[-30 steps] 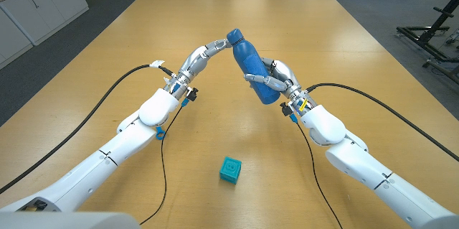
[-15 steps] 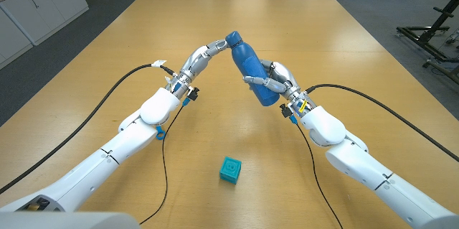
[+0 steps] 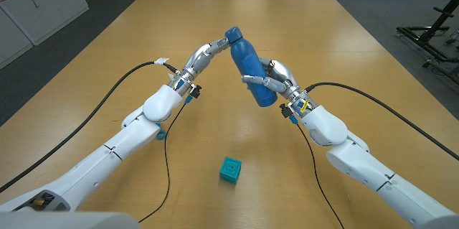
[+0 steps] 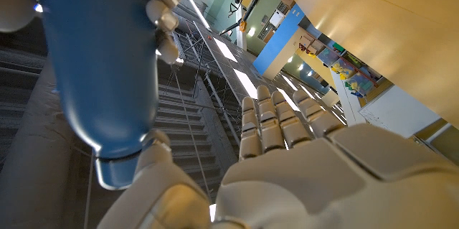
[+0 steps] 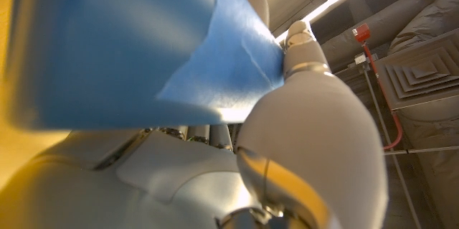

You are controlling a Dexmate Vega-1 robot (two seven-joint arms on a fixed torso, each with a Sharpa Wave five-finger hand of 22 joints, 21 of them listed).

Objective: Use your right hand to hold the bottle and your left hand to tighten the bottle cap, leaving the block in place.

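Since a second ago almost nothing is changing: your left forearm is sitting a touch higher and the bottle's cap end is leaning a shade further toward your left side, while the block is staying put.

Your right hand [image 3: 276,78] is wrapping the lower body of the bottle [image 3: 249,65], fingers curled across its front, holding it off the table [image 3: 344,49] and tilted so the cap [image 3: 233,36] is pointing up and toward your left arm. In the right wrist view the blue wall [image 5: 122,42] is pressing against the palm.

Your left hand [image 3: 208,49] is reaching up to the cap, fingertips touching it; in the left wrist view the thumb [image 4: 154,168] is lying against the cap end [image 4: 118,168] while the other fingers [image 4: 276,125] are standing straight beside it, not closing round, so you are touching rather than gripping.

The bottle is matte blue with a lighter blue patch on its side. The block [image 3: 230,169] is sitting near your edge of the table, well apart from both hands.
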